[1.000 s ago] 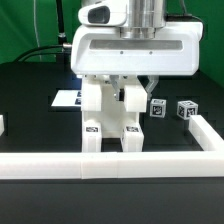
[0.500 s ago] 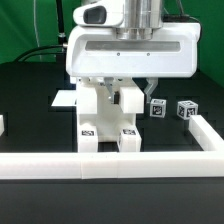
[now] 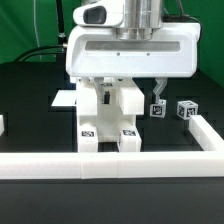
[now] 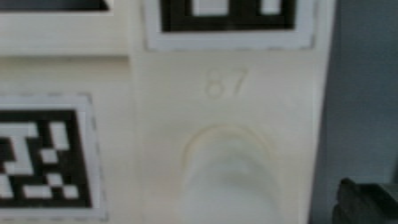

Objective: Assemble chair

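Note:
The partly built chair (image 3: 106, 118) stands upright against the front rail, white and blocky, with a tag on each of its two front feet. My gripper (image 3: 130, 92) hangs right over its top, open, with one finger on each side of the upper part and clear of it. In the wrist view the chair's white surface (image 4: 222, 120) fills the picture at close range, with tags at its edges. One dark fingertip (image 4: 374, 203) shows at the corner, apart from the white surface. Two small tagged chair pieces (image 3: 157, 108) (image 3: 186, 110) lie on the exterior view's right.
A low white rail runs along the front (image 3: 110, 165) and up the exterior view's right side (image 3: 206, 135). The marker board (image 3: 64, 98) lies flat behind the chair on the left. Another white piece (image 3: 2, 125) pokes in at the left edge.
The fingers were shut on the chair's upper part and have spread wide apart, letting go of it. The chair has slid a little to the left and toward the front rail.

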